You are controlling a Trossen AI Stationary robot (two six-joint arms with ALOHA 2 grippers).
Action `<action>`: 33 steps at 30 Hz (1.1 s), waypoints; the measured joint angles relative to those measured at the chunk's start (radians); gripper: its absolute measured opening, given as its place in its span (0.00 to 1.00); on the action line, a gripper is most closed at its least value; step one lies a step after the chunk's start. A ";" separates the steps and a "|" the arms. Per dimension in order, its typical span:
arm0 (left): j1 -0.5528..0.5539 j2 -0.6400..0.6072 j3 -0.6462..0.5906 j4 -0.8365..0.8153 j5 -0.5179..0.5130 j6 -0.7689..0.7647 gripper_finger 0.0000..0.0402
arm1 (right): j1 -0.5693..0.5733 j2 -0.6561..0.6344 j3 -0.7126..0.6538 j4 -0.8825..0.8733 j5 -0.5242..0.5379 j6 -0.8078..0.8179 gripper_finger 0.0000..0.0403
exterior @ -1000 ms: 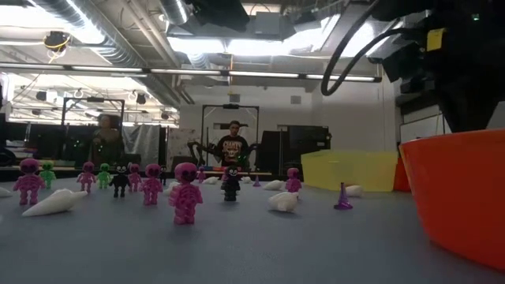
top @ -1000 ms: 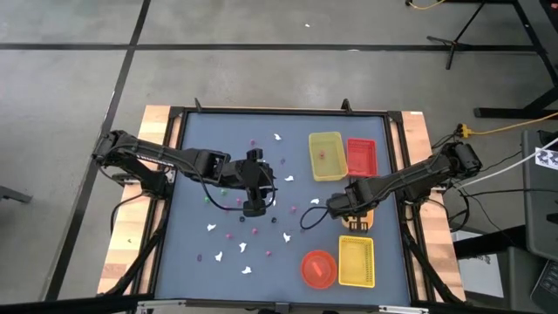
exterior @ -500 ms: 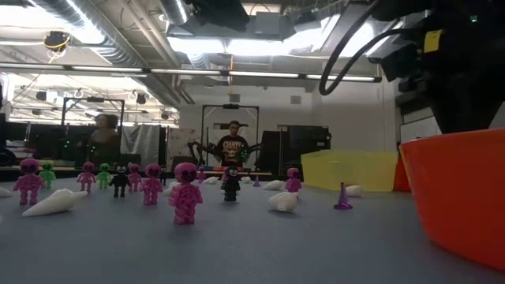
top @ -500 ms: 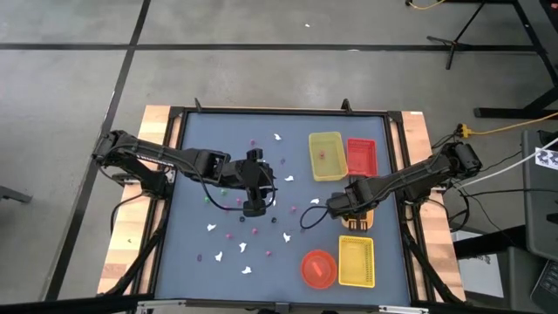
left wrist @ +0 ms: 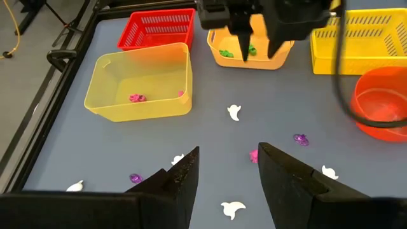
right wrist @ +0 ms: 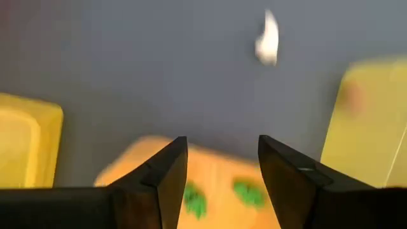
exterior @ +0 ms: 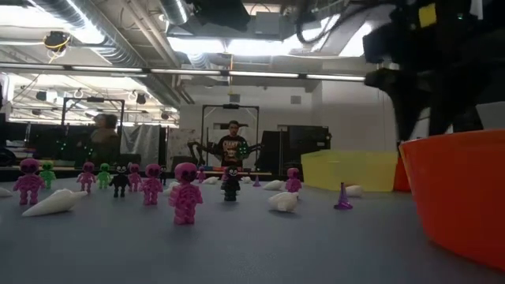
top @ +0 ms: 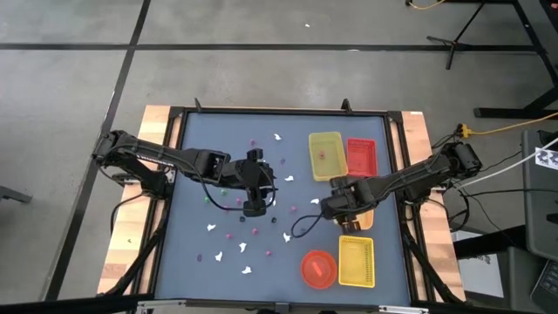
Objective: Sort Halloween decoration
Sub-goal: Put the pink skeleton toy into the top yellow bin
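Decorations (top: 246, 234): scattered over the table's left and middle; two green ones (left wrist: 249, 49) lie in the orange tray (left wrist: 251, 58).
Right gripper (left wrist: 257, 48): spread, empty, above that tray.
Left gripper (left wrist: 227, 173): spread, empty, mid-table.

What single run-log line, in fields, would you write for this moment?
left gripper: open, hovering over scattered pieces | right gripper: open, empty, above orange tray | two green pieces in orange tray

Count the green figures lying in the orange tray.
2. One green figure and a second green figure lie side by side in the orange tray, beneath the open right gripper, which may hide more.
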 joint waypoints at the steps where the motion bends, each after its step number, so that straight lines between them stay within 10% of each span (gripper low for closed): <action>1: 0.000 0.000 0.000 0.000 0.000 0.000 0.36 | 0.000 0.000 0.000 0.031 0.000 -0.031 0.47; 17: 0.000 0.000 0.000 0.010 0.000 0.000 0.36 | -0.055 0.075 0.002 0.485 -0.009 -0.451 0.47; 33: 0.000 0.000 0.000 0.013 0.000 -0.002 0.36 | -0.160 0.220 0.000 0.640 -0.174 -0.480 0.47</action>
